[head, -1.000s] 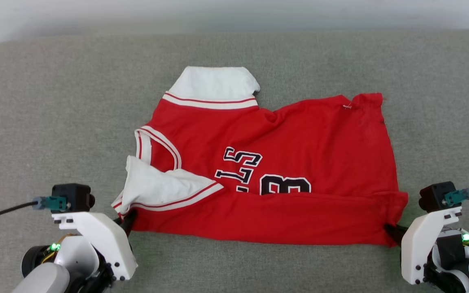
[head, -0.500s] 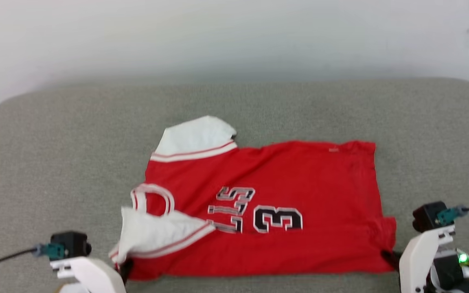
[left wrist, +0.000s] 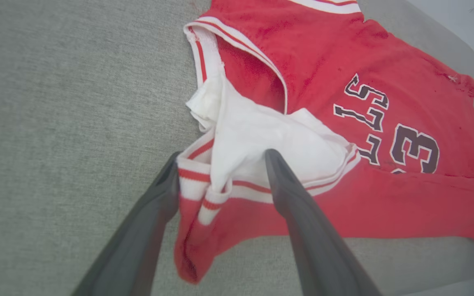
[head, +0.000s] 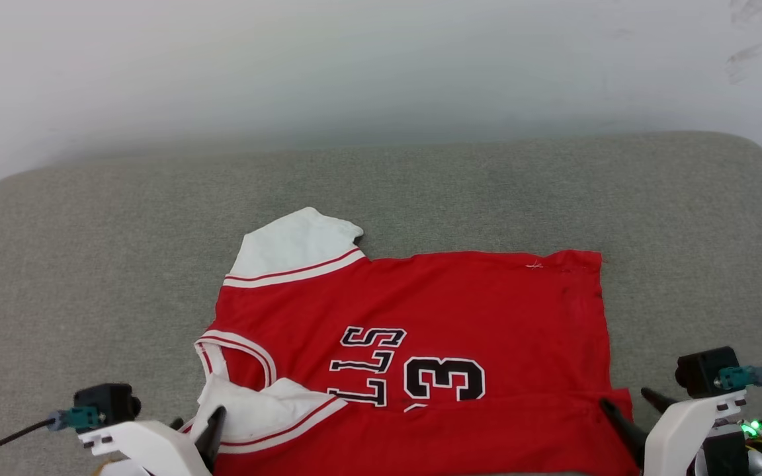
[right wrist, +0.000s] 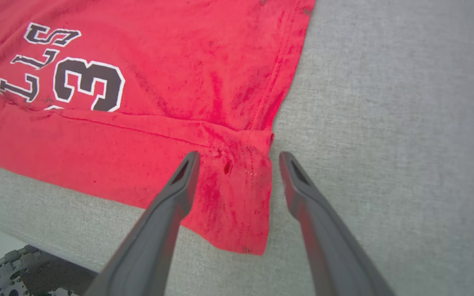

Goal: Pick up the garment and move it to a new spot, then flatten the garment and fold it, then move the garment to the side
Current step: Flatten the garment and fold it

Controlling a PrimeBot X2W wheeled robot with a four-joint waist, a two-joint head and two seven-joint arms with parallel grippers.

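Observation:
The garment [head: 460, 311], a red jersey with white sleeves and black letters and numbers, lies spread on the grey cushion with its near edge folded over. One white sleeve [head: 292, 248] points away from me. The other white sleeve [left wrist: 261, 135] is folded onto the chest. My left gripper [left wrist: 222, 164] is open, its fingers either side of that sleeve's striped cuff at the garment's near left corner. My right gripper [right wrist: 239, 160] is also open and straddles the garment's [right wrist: 179, 102] near right corner. In the head view the left gripper [head: 196, 426] and right gripper [head: 635, 413] sit at those two corners.
The grey cushioned surface [head: 90, 264] stretches wide on both sides and behind the garment, ending at a pale wall [head: 381, 66]. The cushion's front edge [right wrist: 35, 242] runs close under the garment, with dark robot parts [right wrist: 10, 271] below it.
Both grippers have opened and let go of the garment's near corners. The head camera has tilted up, so the whole picture shifted down. The garment now lies flatter.

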